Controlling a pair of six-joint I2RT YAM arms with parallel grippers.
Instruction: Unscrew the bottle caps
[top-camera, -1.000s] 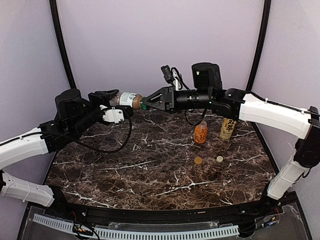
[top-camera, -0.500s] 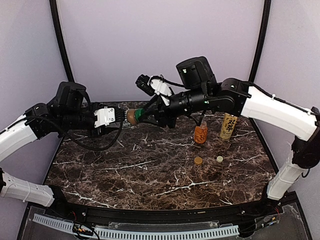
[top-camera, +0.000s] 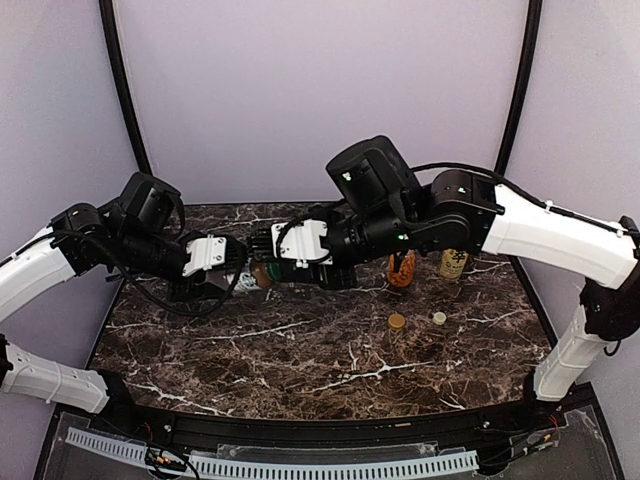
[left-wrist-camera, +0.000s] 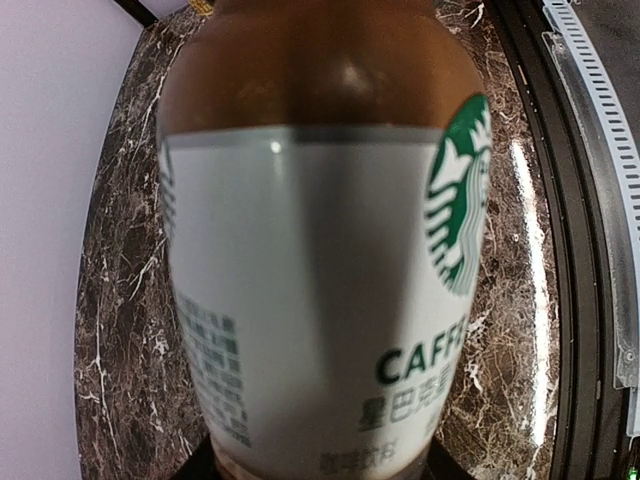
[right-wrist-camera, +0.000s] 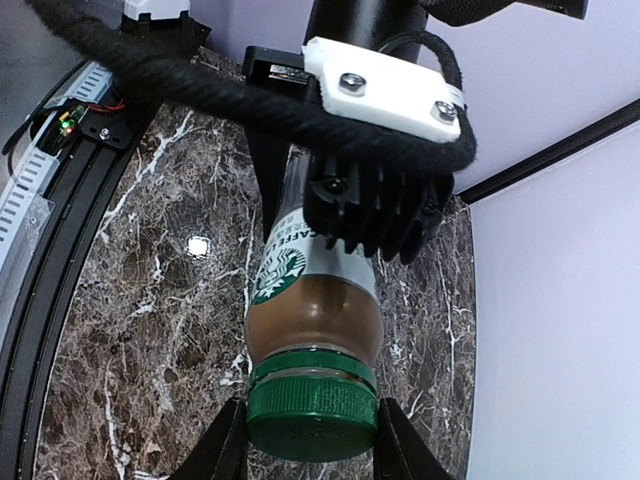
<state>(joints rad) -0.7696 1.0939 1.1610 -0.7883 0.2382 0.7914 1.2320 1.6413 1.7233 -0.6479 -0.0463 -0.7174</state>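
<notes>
Left gripper (top-camera: 236, 272) is clamped on the body of the white-labelled bottle (left-wrist-camera: 310, 280), holding it sideways above the back-left part of the marble table (top-camera: 300, 350), cap end toward the right arm. Brown liquid inside; green logo and dark print on the label. Right gripper (right-wrist-camera: 312, 445) is closed round the green cap (right-wrist-camera: 312, 412), with a finger (right-wrist-camera: 228, 445) pressed to each side of it; the cap sits on the bottle neck. In the top view both arms meet mid-air over the table, the bottle bridging the two grippers, mostly hidden by them. The orange bottle (top-camera: 401, 268) and yellow-labelled bottle (top-camera: 453, 263) stand upright at back right, near each other, partly behind the right arm; can't tell if they are capped. A gold cap (top-camera: 397, 321) and a pale cap (top-camera: 439, 318) lie loose on the table in front of them, apart from each other.
</notes>
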